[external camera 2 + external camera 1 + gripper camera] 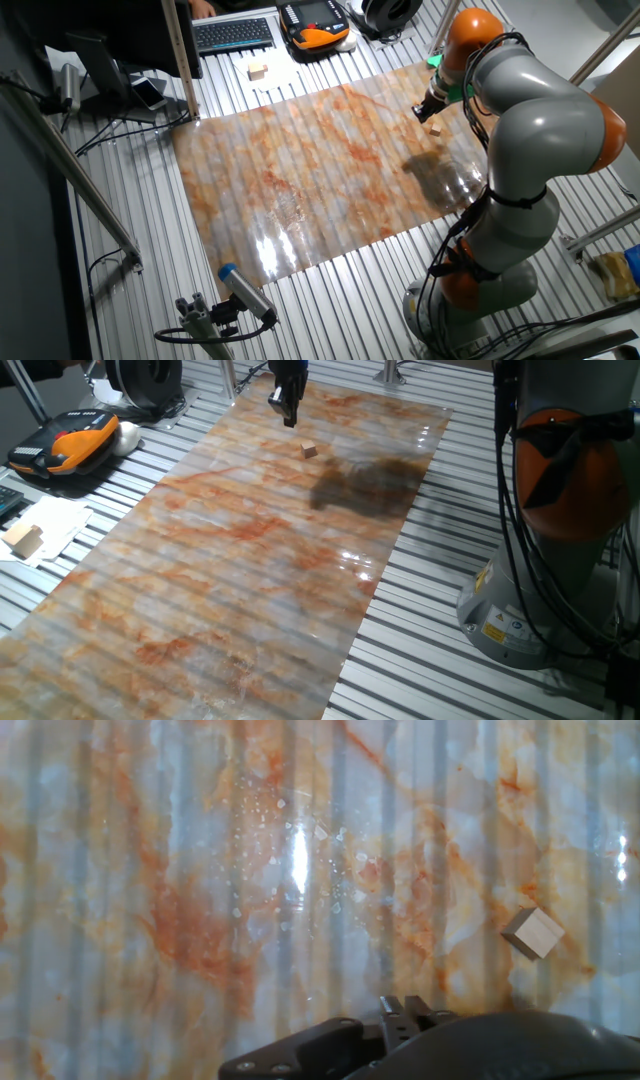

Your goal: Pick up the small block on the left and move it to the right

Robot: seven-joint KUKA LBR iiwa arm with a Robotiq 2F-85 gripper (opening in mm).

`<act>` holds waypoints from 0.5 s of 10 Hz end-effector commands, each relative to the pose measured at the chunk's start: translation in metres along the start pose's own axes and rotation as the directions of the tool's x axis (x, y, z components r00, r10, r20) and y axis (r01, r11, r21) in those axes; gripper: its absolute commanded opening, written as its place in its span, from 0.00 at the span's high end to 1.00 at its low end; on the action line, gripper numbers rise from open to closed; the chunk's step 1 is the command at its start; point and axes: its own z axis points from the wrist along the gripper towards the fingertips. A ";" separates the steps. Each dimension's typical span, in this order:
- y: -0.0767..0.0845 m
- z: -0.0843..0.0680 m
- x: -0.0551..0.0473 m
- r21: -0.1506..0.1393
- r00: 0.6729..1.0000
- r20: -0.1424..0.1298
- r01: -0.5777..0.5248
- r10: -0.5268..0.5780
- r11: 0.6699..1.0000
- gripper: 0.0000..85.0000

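Claw (288,414) hangs above marble-patterned table sheet (230,580), holding nothing, aperture unclear; tiny light-tan wooden cube (308,450) rests offset beside it, awaiting alignment.

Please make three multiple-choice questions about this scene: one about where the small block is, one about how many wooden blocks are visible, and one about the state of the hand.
1. Where does the small block lie?
A. on the marbled mat
B. on the white paper
C. between the fingers of the hand

2. How many wooden blocks does the one fixed view show?
A. one
B. two
C. four

3. What is the state of the hand?
A. it holds the small block
B. it presses on the larger block
C. it hangs above the mat and holds nothing

Answers:
1. A, the cube sits alone on the marbled mat, apart from the hand.
2. B, the small block on the mat and a larger block on the white paper.
3. C, the hand view shows the block off to the side, not gripped.
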 end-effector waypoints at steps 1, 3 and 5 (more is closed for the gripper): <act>0.000 0.000 0.000 -0.005 1.000 0.001 0.004 -0.004 1.000 1.00; 0.000 0.000 0.000 -0.025 1.000 -0.010 0.020 -0.021 0.999 1.00; 0.000 0.000 0.000 -0.017 1.000 -0.008 0.016 -0.016 1.000 1.00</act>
